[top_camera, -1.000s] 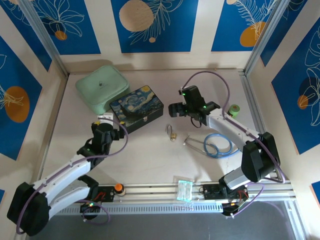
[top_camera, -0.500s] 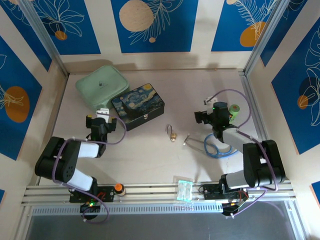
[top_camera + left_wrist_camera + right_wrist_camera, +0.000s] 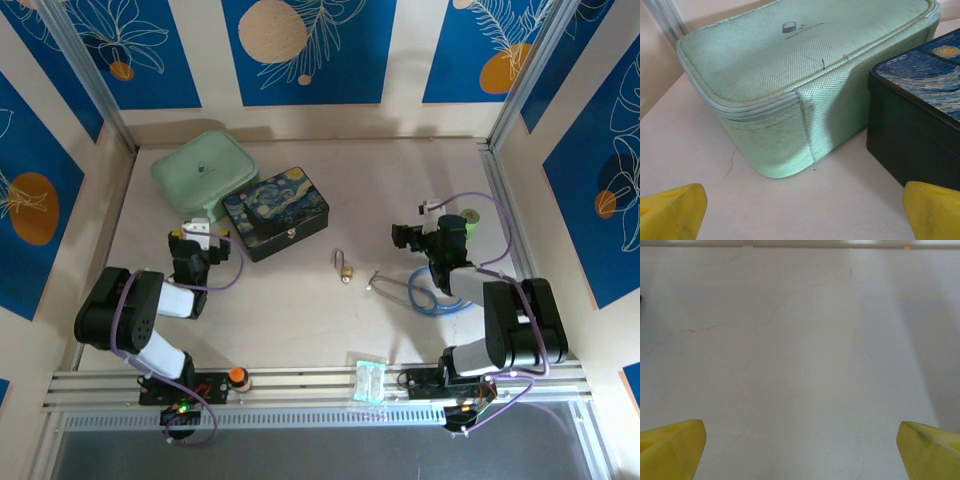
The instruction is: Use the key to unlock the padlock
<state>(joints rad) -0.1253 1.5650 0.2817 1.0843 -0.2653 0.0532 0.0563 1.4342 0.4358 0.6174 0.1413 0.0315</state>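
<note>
Padlock (image 3: 345,269) lies mid-desk, about halfway between the left and right edges, just off the painted box (image 3: 275,212). Left gripper (image 3: 200,232) is near the left edge with fingers (image 3: 671,210) spread wide and empty, facing the green case (image 3: 790,75). The padlock is well apart to its right. Right gripper (image 3: 408,238) also has fingers (image 3: 930,450) wide and empty over bare desk (image 3: 800,340), with the padlock apart to its left.
</note>
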